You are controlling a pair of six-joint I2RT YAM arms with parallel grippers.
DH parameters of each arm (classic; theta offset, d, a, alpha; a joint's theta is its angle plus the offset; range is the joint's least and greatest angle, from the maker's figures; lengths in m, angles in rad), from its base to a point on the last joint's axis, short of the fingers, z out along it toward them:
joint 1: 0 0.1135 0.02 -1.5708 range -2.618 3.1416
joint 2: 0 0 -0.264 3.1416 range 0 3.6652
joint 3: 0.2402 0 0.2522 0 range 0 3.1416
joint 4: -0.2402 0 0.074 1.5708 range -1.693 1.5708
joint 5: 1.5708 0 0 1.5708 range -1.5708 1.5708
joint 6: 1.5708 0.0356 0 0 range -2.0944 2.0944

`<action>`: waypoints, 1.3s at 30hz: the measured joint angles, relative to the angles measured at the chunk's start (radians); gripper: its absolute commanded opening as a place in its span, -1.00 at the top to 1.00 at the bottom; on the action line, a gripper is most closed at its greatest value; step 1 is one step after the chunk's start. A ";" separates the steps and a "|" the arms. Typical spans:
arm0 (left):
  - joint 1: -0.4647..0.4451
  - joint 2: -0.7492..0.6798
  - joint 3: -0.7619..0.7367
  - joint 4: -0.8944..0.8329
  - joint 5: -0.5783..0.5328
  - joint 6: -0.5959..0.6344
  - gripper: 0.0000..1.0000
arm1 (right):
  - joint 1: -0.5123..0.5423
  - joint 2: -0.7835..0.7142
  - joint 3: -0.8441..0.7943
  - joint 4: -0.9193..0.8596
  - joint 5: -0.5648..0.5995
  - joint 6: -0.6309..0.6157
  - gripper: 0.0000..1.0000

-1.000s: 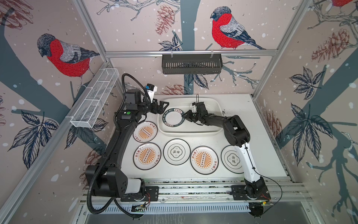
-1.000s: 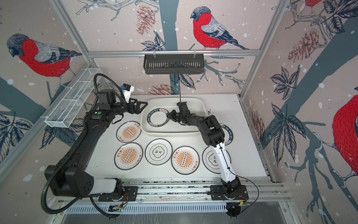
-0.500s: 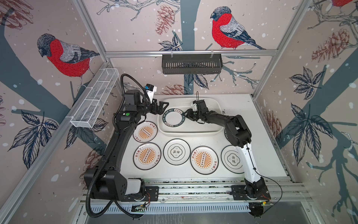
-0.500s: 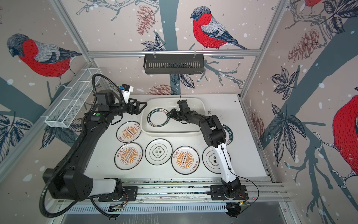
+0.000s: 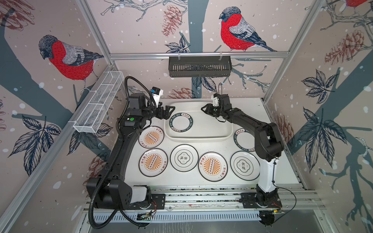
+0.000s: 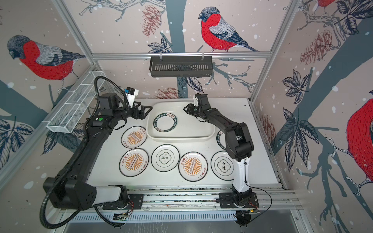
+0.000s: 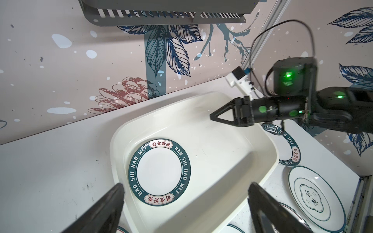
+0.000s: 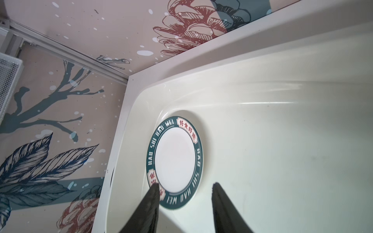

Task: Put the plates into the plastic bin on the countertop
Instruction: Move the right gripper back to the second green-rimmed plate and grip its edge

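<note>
One lettered plate (image 5: 181, 122) lies flat at the nine o'clock end of the bin (image 5: 212, 132); six other plates (image 5: 183, 157) sit on the countertop (image 5: 244, 110). The left gripper (image 5: 170, 113) hovers at the bin's ten o'clock rim, the right gripper (image 5: 204, 111) near twelve, both with jaws apart and empty

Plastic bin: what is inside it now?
One lettered-rim plate lies flat near the plastic bin's left end. Nothing else shows inside; the right gripper hides a patch of floor.

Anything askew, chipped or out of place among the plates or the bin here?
Nothing stands out. One lettered-rim plate lies flat in the plastic bin; the other plates lie flat on the countertop. A second lettered-rim plate beside the bin's right end is partly hidden by the right arm.
</note>
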State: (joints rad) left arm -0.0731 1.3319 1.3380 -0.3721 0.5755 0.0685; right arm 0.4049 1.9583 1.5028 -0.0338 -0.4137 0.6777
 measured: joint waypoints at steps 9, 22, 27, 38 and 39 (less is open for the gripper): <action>-0.002 0.039 0.033 -0.044 0.076 0.061 -0.89 | -0.232 -0.528 -0.607 0.057 0.060 0.008 0.02; -0.021 0.082 0.031 -0.062 0.139 0.086 -0.90 | -0.746 -1.031 -1.013 -0.105 0.199 0.008 -0.01; -0.030 0.089 0.031 -0.067 0.159 0.092 -0.90 | -0.879 -1.066 -1.086 -0.135 0.159 0.000 -0.02; -0.047 0.090 0.024 -0.080 0.166 0.096 -0.89 | -0.988 -0.914 -1.152 -0.117 -0.092 -0.053 0.01; -0.048 0.090 0.024 -0.080 0.168 0.096 -0.89 | -0.989 -0.907 -1.155 -0.112 -0.102 -0.055 0.02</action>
State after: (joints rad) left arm -0.1207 1.4220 1.3617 -0.4526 0.7433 0.1642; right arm -0.5842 1.0515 0.3473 -0.1459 -0.5159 0.6231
